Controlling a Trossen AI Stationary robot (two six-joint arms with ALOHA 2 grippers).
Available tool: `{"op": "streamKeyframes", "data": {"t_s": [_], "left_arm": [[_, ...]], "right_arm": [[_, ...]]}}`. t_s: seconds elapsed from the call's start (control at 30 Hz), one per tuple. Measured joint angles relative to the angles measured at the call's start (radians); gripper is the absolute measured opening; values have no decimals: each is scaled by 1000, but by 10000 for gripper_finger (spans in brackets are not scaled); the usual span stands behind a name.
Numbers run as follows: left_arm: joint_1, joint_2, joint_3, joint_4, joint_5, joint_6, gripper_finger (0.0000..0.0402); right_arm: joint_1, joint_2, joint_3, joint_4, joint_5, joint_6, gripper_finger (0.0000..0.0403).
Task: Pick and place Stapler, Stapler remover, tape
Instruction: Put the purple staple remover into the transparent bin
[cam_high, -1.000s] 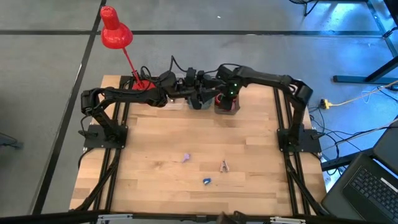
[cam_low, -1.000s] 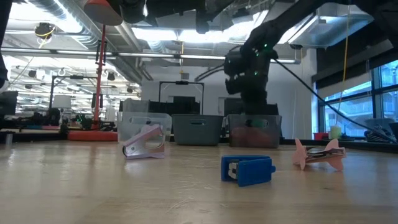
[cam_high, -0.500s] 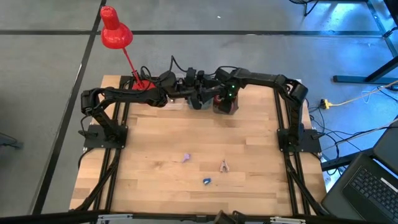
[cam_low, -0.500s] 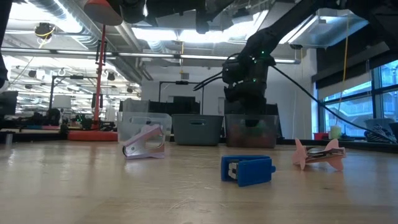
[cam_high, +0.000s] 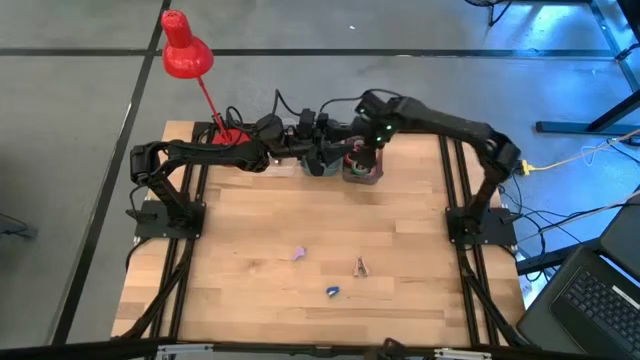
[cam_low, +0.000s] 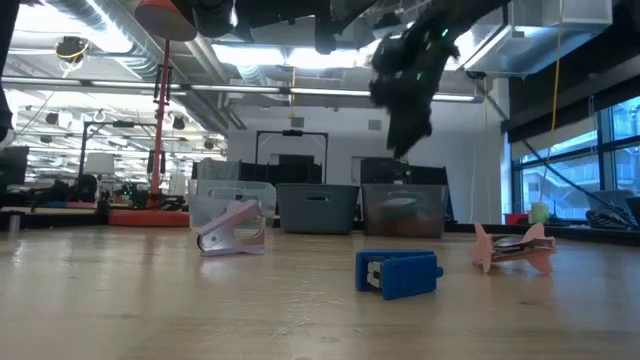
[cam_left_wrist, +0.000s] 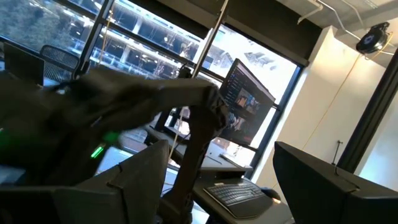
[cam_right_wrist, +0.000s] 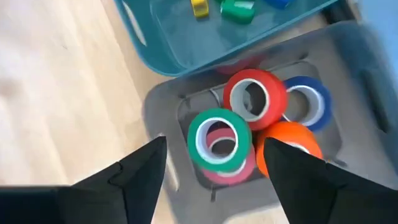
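Observation:
Several tape rolls lie in a grey bin (cam_right_wrist: 163, 112) at the table's far edge: green (cam_right_wrist: 217, 138) on a pink one, red (cam_right_wrist: 254, 94), blue (cam_right_wrist: 309, 102), orange (cam_right_wrist: 287, 144). My right gripper (cam_right_wrist: 213, 155) hangs open and empty above this bin, and also shows in the high view (cam_high: 358, 150) and the low view (cam_low: 404, 112). A blue stapler (cam_low: 398, 273), a pink stapler remover (cam_low: 232, 228) and another pink remover (cam_low: 515, 248) lie on the table's near half. My left gripper (cam_high: 312, 156) waits by the bins.
A teal bin (cam_right_wrist: 186, 37) with small coloured blocks stands beside the tape bin. Three bins show in a row in the low view (cam_low: 318, 208). A red lamp (cam_high: 185, 50) stands at the far left corner. Bare wood (cam_high: 250, 220) lies between the bins and the loose things.
My right gripper first dipped down toward the tape bin, then rose well above it and drew slightly toward the far edge. The things on the table have not moved.

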Motion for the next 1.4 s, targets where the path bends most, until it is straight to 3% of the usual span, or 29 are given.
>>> {"op": "streamKeyframes", "data": {"t_s": [0.17, 0.37, 0.6, 0.73, 0.83, 0.93, 1.13, 1.4], "left_arm": [[0, 0, 0, 0, 35, 0, 278], [-14, -2, 0, -38, 212, -50, 278], [-115, -2, 0, -451, 269, -28, 278], [-197, -2, 0, -665, 142, -3, 269], [-268, -2, 0, -712, 60, 1, 255], [-344, -2, 0, -758, 43, 24, 242], [-506, 1, 0, -887, -72, 36, 226], [-657, 87, 1, -827, -374, -89, 217]], "right_arm": [[0, -156, 0, -91, -21, 73, 272], [61, -364, -37, -213, -48, 158, 273], [150, -603, -143, -208, -21, 314, 273], [181, -712, -200, -200, 47, 396, 273], [191, -770, -236, -190, 78, 440, 273], [193, -810, -270, -168, 85, 464, 273], [193, -820, -299, -120, 85, 462, 273], [193, -801, -299, 49, 57, 390, 273]]}}
